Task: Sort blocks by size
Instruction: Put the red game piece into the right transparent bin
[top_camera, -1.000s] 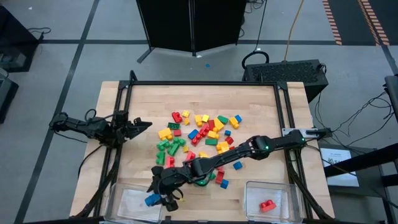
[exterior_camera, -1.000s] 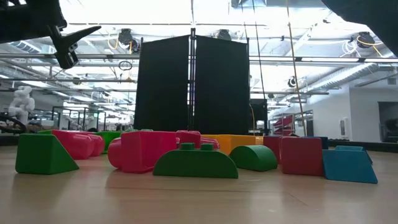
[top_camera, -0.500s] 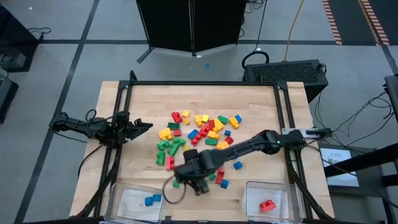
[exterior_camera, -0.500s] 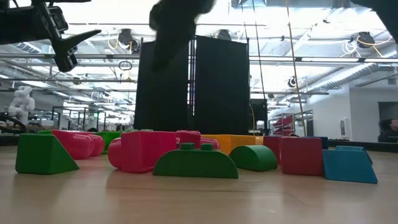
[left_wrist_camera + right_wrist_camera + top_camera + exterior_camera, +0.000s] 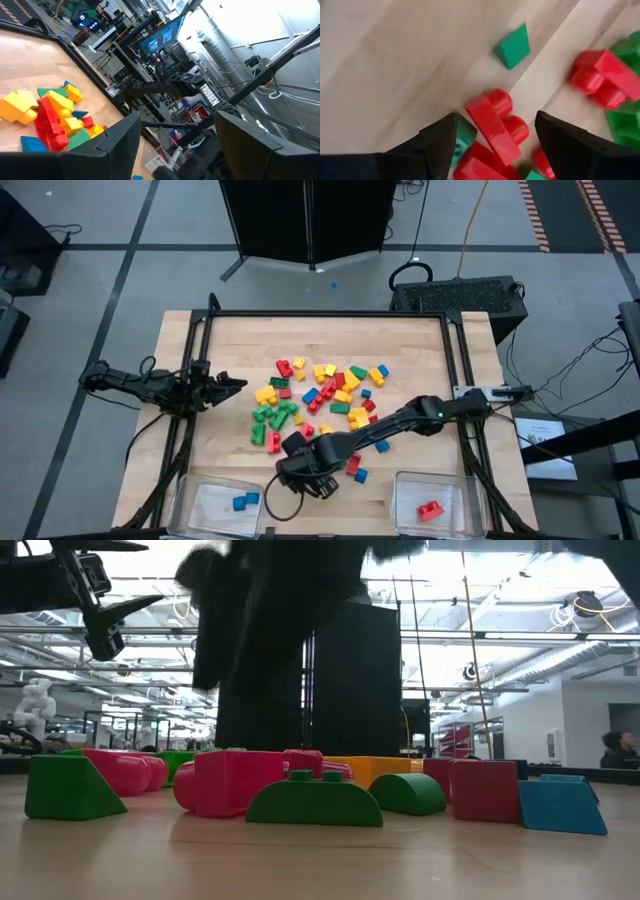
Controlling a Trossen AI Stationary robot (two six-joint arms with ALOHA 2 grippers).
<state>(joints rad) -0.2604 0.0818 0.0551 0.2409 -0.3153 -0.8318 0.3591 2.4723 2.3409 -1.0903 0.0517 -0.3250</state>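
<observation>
Many red, yellow, green and blue blocks [image 5: 320,395] lie in a loose pile at the table's middle. My right gripper [image 5: 298,471] is open and hangs just above the pile's near edge. In the right wrist view a red studded block [image 5: 494,119] lies on the wood in line with the gap between its fingers, with a green wedge [image 5: 514,46] beyond it. My left gripper [image 5: 228,382] is open and empty, held above the table left of the pile. In the low view the right arm is a dark blur [image 5: 262,630] over the blocks.
A clear bin [image 5: 205,512] at the near left holds two blue blocks [image 5: 244,501]. A clear bin [image 5: 455,490] at the near right holds one red block [image 5: 430,509]. A cable loop [image 5: 279,502] hangs from the right arm near the left bin. Bare wood lies between the pile and the bins.
My right gripper has gone from over the near-left bin toward the table's right and far side, back to the pile's near edge. The blue block that was at its fingers now lies in that bin.
</observation>
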